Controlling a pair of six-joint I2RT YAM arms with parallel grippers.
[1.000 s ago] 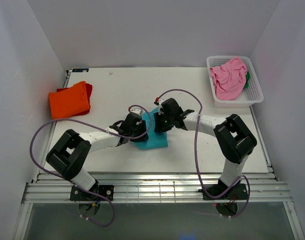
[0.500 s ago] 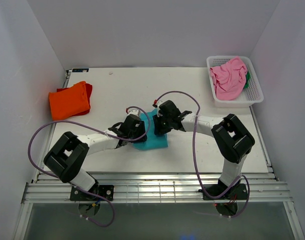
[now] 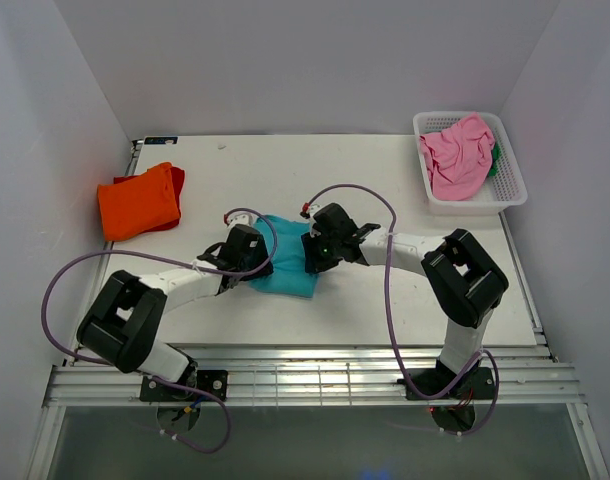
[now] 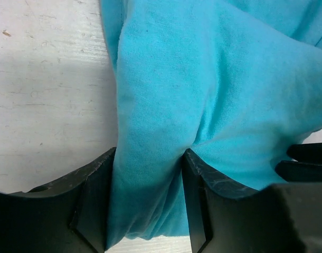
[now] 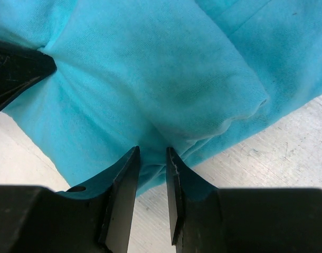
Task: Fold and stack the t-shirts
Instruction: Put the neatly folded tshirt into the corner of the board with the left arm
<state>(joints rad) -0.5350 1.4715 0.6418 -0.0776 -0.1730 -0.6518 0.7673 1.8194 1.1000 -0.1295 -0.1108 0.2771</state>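
A folded teal t-shirt lies mid-table between both arms. My left gripper grips its left side; in the left wrist view a thick bunch of teal cloth fills the gap of that gripper. My right gripper is at the right side; in the right wrist view its narrow jaws stand slightly open at a gathered edge of the teal cloth. A folded orange t-shirt rests at the left edge. A crumpled pink t-shirt lies in the basket, with a bit of green cloth beside it.
The white lattice basket stands at the back right corner. White walls enclose the table on three sides. Purple cables loop from both arms over the table surface.
The left gripper has moved left, dragging the teal t-shirt with it. The shirt now lies further left and looks wider.
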